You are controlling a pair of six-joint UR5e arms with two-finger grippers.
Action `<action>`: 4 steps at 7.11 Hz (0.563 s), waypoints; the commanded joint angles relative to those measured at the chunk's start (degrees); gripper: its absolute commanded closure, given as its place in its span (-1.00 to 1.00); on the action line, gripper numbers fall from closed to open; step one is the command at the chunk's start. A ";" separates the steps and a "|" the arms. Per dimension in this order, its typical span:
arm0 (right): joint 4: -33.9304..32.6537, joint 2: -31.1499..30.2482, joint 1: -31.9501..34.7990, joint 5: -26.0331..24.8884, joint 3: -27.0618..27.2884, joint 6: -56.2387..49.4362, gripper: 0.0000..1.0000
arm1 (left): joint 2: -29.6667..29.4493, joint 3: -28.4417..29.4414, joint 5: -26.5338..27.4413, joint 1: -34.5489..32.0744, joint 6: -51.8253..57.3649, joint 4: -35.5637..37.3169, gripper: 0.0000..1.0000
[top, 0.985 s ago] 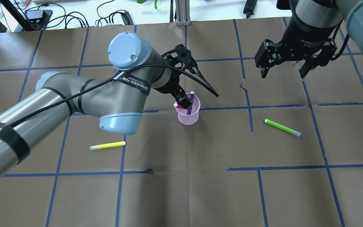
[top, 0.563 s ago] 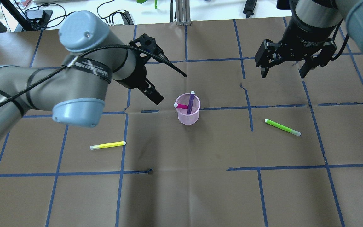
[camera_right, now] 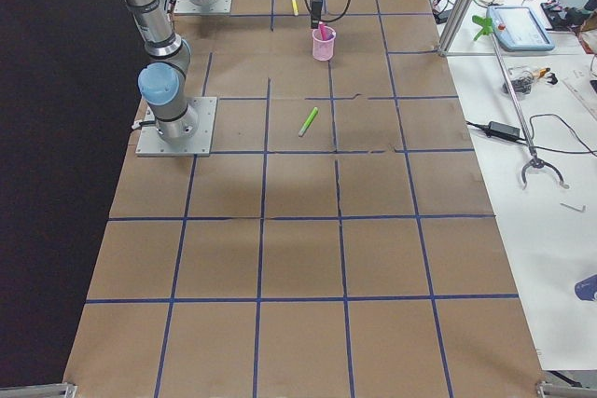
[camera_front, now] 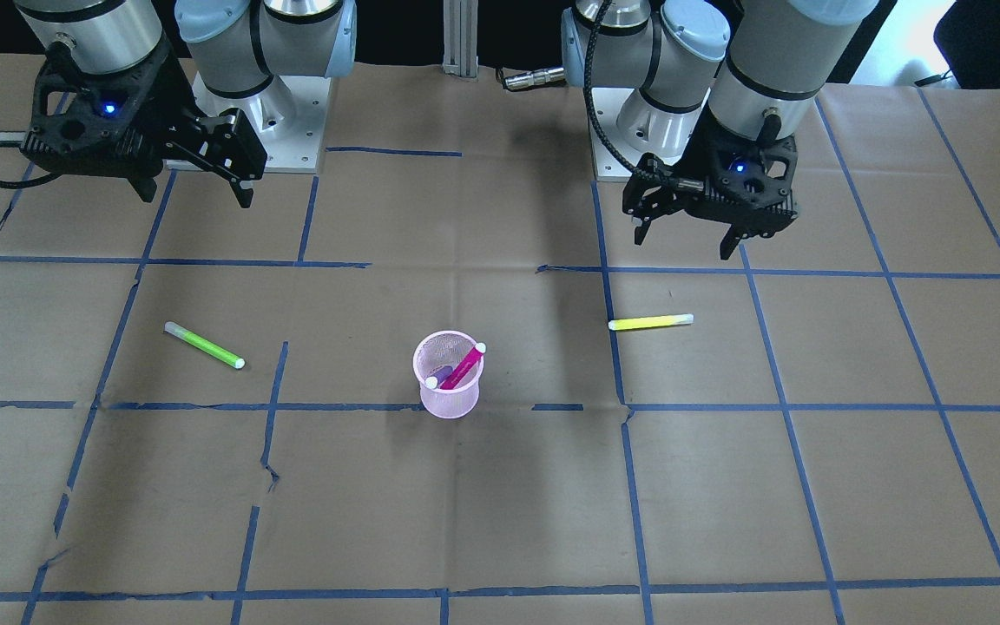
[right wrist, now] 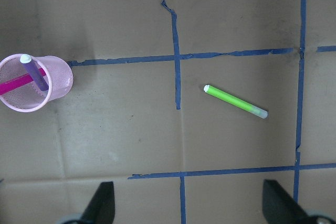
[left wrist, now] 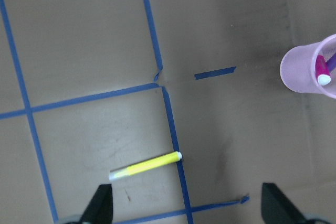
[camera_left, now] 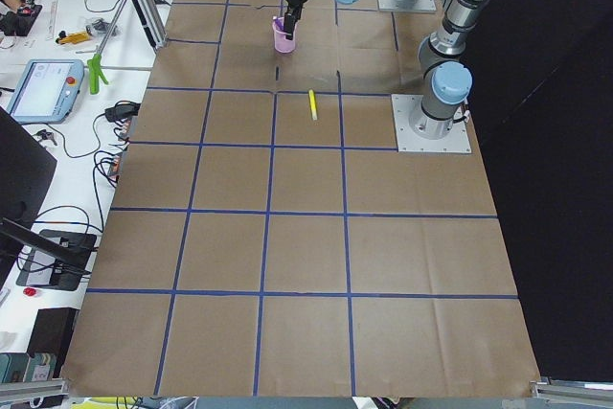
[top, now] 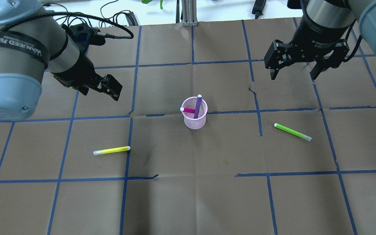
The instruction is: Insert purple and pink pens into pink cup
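The pink mesh cup (top: pixel 195 121) stands upright near the table's middle. The purple pen (top: pixel 197 105) and the pink pen (top: pixel 189 110) both stand tilted inside it, white tips above the rim. The cup also shows in the front view (camera_front: pixel 449 398), with the pink pen (camera_front: pixel 463 363) leaning in it. My left gripper (top: pixel 100 91) is open and empty, well to the left of the cup and above the table. My right gripper (top: pixel 292 78) is open and empty, far right and behind the cup. The cup sits at the edge of the left wrist view (left wrist: pixel 302 72) and of the right wrist view (right wrist: pixel 59 83).
A yellow pen (top: pixel 111 150) lies flat in front of and left of the cup. A green pen (top: pixel 292 132) lies flat to the cup's right. Cables and gear (top: pixel 109 16) lie beyond the table's far edge. Blue tape lines grid the brown paper.
My left gripper was at the cup with the pink pen; it has let go and drawn back far to the left. The pink pen stays in the cup. The right arm has not moved.
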 commanded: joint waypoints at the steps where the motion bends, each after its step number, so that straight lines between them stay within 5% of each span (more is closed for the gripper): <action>1: -0.09 -0.31 0.00 0.02 -0.26 0.12 -1.00 | -1.43 8.14 0.24 0.04 -9.85 -9.20 -0.96; 4: -0.09 -0.13 0.00 0.02 -0.35 0.12 -1.00 | -1.35 6.77 -0.46 -1.27 -17.01 -8.70 -0.95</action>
